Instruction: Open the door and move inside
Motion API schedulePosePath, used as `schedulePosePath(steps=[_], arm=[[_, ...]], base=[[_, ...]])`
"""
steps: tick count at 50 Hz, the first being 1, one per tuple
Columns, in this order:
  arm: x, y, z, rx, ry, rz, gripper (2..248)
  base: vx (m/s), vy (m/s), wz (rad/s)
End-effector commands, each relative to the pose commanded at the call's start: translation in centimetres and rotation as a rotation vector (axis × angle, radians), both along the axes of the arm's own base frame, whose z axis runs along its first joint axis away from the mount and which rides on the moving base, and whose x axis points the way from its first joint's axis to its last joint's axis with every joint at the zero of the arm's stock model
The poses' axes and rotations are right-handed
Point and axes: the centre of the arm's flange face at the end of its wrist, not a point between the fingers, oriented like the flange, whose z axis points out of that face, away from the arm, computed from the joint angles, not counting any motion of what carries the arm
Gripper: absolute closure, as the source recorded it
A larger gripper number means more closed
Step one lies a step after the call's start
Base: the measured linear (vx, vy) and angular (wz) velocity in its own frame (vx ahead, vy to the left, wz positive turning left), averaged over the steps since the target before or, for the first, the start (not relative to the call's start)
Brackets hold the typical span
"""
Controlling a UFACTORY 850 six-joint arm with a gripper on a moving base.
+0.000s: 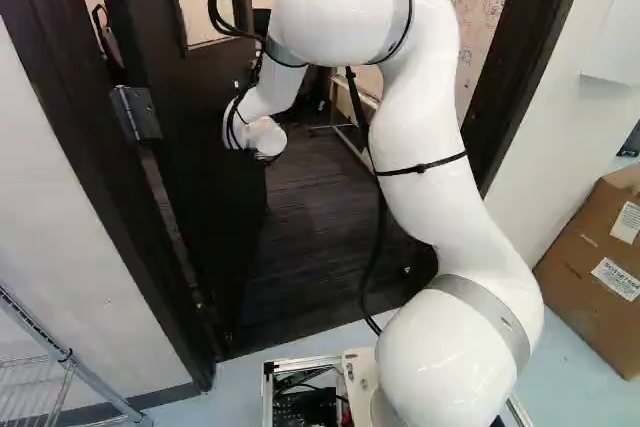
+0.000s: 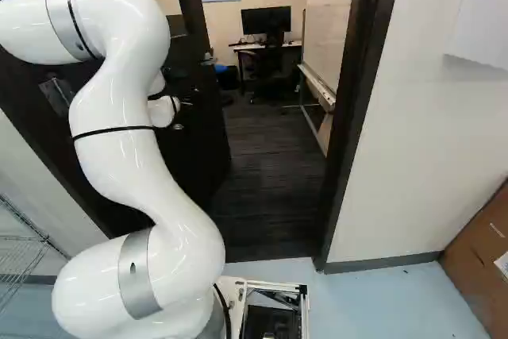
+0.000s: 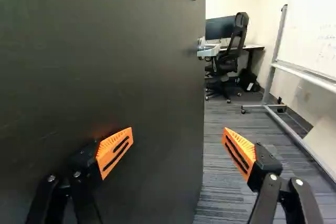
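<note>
**Door ajar, open gripper set to push rather than pull**

At the far left of the left base view, a wire rack (image 1: 100,385) stands against the wall, on the hinge side. Next comes the hinge (image 1: 137,113), and from it the dark door (image 1: 205,167) swings inward, standing partly open at the left of the doorway. That angle suggests the unlatching is done and the push is under way.

The white arm (image 1: 425,127) reaches over to the door, probably because pressure well away from the hinge turns the panel more easily. Its gripper (image 3: 178,132) faces the panel with the fingers spread wide and nothing held between them; one orange pad (image 3: 114,152) is close to the door's face, though whether it touches cannot be told. The other is out in the gap, to the right of the door's edge. The handle (image 3: 209,50) shows ahead at that edge, ungripped — a push has no need of it.

Right of the door, the carpet (image 2: 266,196) leads to a desk (image 2: 292,44), with a whiteboard (image 2: 329,41) along the side. The base (image 2: 298,285) sits outside, near the threshold. The likely next step is widening the gap, then driving in; the elbow or base could catch the door or right jamb (image 2: 353,117). Rightmost, a carton (image 1: 600,257) sits by the wall — apart from the opening.
</note>
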Motion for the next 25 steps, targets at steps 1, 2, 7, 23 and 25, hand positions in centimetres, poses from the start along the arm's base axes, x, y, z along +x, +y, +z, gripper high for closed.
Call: schedulePosePath(steps=[1,2,7,23,25], arm=[[0.0,0.1,0.0,-0.002,-0.003,0.006,3],[0.0,0.2,0.0,-0.004,-0.007,0.011,3],[0.0,0.8,0.1,-0.012,-0.026,0.04,3],[-0.2,2.6,0.4,-0.037,-0.093,0.135,3],[-0.2,2.8,0.5,-0.04,-0.101,0.146,3]], base=[[0.0,0.0,0.0],[0.0,0.0,0.0],[0.0,0.0,0.0],[0.0,0.0,0.0],[0.0,0.0,0.0]])
